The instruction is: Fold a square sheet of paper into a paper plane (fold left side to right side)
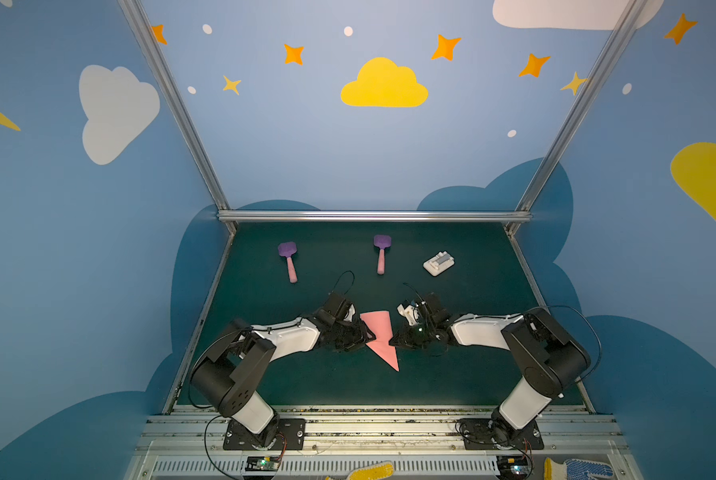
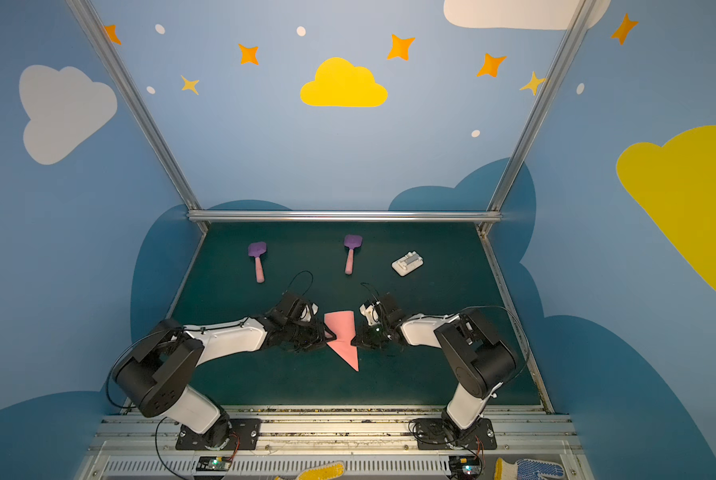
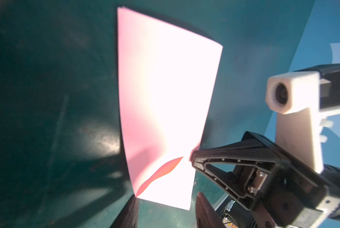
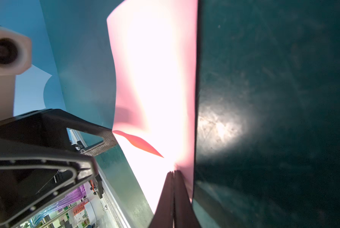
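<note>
The square sheet of paper point(image 1: 379, 332) point(image 2: 341, 332) is salmon pink and lies on the green mat point(image 1: 451, 365), folded into a slim pointed dart, the paper plane, with its tip toward the front. A small flap lifts near the middle. My left gripper point(image 1: 366, 334) point(image 3: 167, 195) is open at the paper's left edge, and its fingers point(image 3: 128, 213) straddle one end of the sheet point(image 3: 165, 98) without closing on it. On the right side, my right gripper point(image 1: 393, 341) point(image 4: 173, 172) is shut, and its joined tips rest on the paper point(image 4: 155, 79).
Two purple spatulas with pink handles point(image 1: 288, 259) point(image 1: 381, 251) and a small white block point(image 1: 439, 263) lie farther back on the mat. A metal rail point(image 1: 372, 216) closes the back edge. Work gloves point(image 1: 372, 471) point(image 1: 576, 469) lie beyond the front rail.
</note>
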Tool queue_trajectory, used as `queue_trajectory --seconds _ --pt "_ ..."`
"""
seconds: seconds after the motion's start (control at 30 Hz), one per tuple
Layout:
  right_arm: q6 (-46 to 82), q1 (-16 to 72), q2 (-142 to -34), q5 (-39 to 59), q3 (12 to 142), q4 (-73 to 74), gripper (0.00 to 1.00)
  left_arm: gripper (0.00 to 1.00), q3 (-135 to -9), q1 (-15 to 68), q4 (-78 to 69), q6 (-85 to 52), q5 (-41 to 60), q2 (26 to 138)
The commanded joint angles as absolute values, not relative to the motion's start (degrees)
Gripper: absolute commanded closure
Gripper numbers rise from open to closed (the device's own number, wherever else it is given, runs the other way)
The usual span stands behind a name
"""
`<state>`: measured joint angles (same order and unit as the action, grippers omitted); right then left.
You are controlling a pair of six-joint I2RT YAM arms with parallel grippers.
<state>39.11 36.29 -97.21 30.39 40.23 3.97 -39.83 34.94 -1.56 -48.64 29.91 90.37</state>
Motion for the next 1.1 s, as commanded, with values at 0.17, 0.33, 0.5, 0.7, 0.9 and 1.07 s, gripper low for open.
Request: queue_trajectory --seconds 0.17,0.33,0.5,0.7,0.9,1.07 --pt "38.4 35.8 -99.0 28.1 38.9 2.0 1.0 0.53 -40.7 35.1 -1.3 -47.5 30.3 88.7" --pt "38.4 35.8 -98.9 28.1 38.9 2.0 1.0 0.53 -40.8 35.1 -0.5 -47.0 30.0 88.4" --pt "38.4 35.8 -99.1 28.2 38.9 2.0 1.0 0.53 -40.8 35.1 -2.5 -47.0 30.4 90.1" --pt "38.3 35.7 -99.5 28.2 38.8 2.1 1.0 0.6 -40.9 35.2 -4.9 -46.7 31.7 92.4" --pt "38.3 35.5 -99.4 28.3 38.8 2.2 1.0 0.7 -40.9 35.1 -5.3 -45.9 31.8 93.1" --pt "38.2 35.3 -99.3 28.5 38.9 2.1 1.0 0.72 -40.6 35.2 -4.6 -45.4 31.6 92.8"
